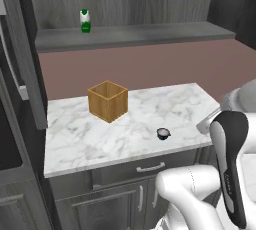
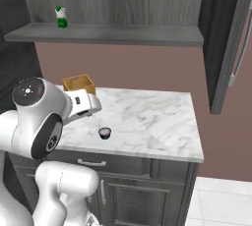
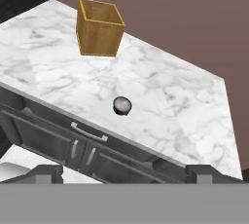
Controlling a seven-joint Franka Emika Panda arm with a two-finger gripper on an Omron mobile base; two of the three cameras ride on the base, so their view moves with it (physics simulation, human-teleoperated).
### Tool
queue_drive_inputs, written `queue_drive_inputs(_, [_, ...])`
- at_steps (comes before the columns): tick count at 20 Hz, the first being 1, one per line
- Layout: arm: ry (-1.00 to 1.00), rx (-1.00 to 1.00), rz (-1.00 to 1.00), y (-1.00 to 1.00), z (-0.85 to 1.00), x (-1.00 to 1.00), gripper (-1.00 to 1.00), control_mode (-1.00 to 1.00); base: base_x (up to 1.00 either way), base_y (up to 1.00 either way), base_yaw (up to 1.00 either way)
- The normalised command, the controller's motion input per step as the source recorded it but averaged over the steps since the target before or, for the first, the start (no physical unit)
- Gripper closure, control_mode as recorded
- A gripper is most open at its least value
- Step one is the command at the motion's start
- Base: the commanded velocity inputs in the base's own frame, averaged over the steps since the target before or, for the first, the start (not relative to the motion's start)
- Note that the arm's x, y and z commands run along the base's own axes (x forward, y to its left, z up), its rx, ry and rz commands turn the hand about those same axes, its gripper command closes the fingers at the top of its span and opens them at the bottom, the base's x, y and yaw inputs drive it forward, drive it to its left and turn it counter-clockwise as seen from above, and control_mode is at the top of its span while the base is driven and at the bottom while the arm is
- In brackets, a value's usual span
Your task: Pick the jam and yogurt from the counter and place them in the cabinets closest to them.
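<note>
An open wooden box (image 1: 108,101) stands toward the back left of the marble top — square, hollow, one corner turned to the front. Behind rises a dusky pink wall (image 1: 150,64). Below the slab, a drawer (image 1: 150,168) carries a pale bar handle (image 1: 150,167) — cupboard doors (image 3: 58,142) hang beneath.

Small dark cup (image 1: 163,133) on the counter (image 1: 100,134): contents too small to identify.

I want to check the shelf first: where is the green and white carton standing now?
The green and white carton stands upright on the grey shelf of the wall cabinets, toward its left end in both base views, above and behind the wooden box.
</note>
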Motion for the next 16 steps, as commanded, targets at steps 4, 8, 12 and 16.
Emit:
queue_drive_inputs(4, [0.0,0.0,0.0,0.03,-0.41,0.27,-1.0,-1.0,0.0,0.0,0.0])
queue_drive_inputs(8, [-0.01,0.0,0.0,0.04,-0.42,0.26,-1.0,-1.0,0.0,0.0,0.0])
queue_drive_inputs(12, [-0.01,0.0,0.0,0.06,-0.47,0.25,-1.0,-1.0,0.0,0.0,0.0])
queue_drive_inputs(16, [-0.02,0.0,0.0,0.06,-0.5,0.22,-1.0,-1.0,0.0,0.0,0.0])
